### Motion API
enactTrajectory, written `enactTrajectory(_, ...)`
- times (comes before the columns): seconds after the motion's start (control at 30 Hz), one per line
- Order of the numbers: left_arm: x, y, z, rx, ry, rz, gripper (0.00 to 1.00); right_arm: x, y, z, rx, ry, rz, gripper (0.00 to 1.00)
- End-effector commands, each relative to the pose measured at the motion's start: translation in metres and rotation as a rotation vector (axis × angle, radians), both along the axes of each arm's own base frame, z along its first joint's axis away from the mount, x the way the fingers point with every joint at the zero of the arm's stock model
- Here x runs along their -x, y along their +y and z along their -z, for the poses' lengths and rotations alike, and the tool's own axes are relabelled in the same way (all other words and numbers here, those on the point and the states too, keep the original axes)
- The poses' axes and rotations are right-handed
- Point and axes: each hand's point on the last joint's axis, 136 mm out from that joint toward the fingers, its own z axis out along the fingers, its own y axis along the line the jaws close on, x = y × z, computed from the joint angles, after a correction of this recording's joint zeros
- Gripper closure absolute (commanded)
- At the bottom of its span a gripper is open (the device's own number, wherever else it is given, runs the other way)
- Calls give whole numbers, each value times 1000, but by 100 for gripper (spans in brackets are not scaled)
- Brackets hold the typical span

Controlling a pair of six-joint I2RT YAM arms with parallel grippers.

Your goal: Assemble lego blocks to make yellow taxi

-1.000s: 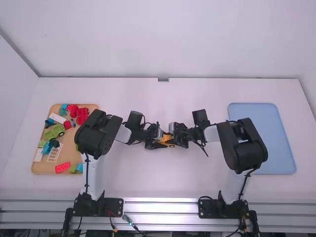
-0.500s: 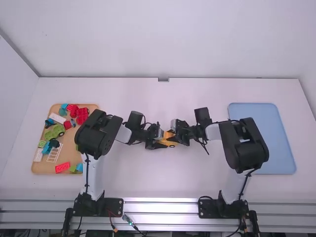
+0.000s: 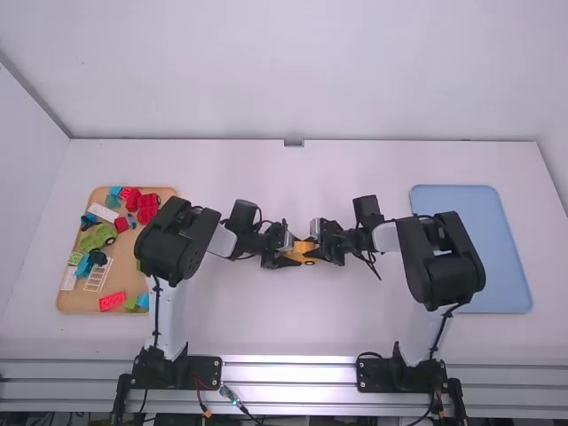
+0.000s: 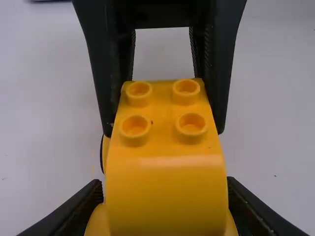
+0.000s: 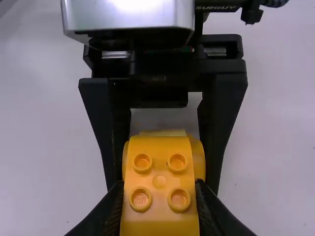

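Near the middle of the white desk (image 3: 302, 328), a yellow plastic car-shaped block assembly (image 3: 304, 250) sits between the left end effector (image 3: 291, 256) and the right end effector (image 3: 319, 250), which face each other. Its long axis runs roughly from one end effector to the other, across the desk. Its round studs (image 4: 191, 123) point up, and a smooth, curved end (image 4: 165, 194) points toward the left end effector. Which end is the car's front, I cannot tell. A dark wheel (image 3: 309, 263) shows along its side nearer the arm bases.

In its wrist view, the left end effector (image 4: 165, 206) is pinching the yellow assembly, one finger against each side. The right end effector (image 5: 158, 206) likewise pinches it from the opposite end, its fingers on both flanks.

Well apart from the left end effector, on its outer side, lies a tan tray (image 3: 78, 302) with mixed blocks: red blocks (image 3: 148, 202) toward the far edge, a green toy vehicle (image 3: 96, 238), a white plastic ladder (image 3: 98, 276) and a flat red block (image 3: 113, 301) at the near side. Well apart from the right end effector, on its outer side, lies a light blue rectangular tray (image 3: 488, 257).
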Motion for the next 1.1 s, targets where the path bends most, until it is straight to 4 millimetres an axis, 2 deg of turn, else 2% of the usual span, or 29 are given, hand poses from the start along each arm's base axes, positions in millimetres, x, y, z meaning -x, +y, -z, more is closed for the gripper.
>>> enactTrajectory(0.0,-1,1,11,-48,3,-22,59,5,-1,7,20,11,-1,96)
enactTrajectory(0.2,-1,1,11,-48,2,-21,60,8,4,15,72,2,-12,96)
enactTrajectory(0.33,-1,1,11,-48,3,-21,60,10,9,19,104,-12,-23,100)
enactTrajectory(0.5,-1,1,11,-48,22,-34,60,3,6,20,119,11,27,100)
enactTrajectory(0.8,-1,1,11,-49,24,-34,60,-10,-7,-5,-6,10,56,100)
enactTrajectory(0.9,-1,2,12,-50,25,-35,60,-8,-9,-23,-106,-33,14,98)
enactTrajectory(1.07,-1,1,11,-49,25,-35,60,-8,-16,-16,-67,1,43,97)
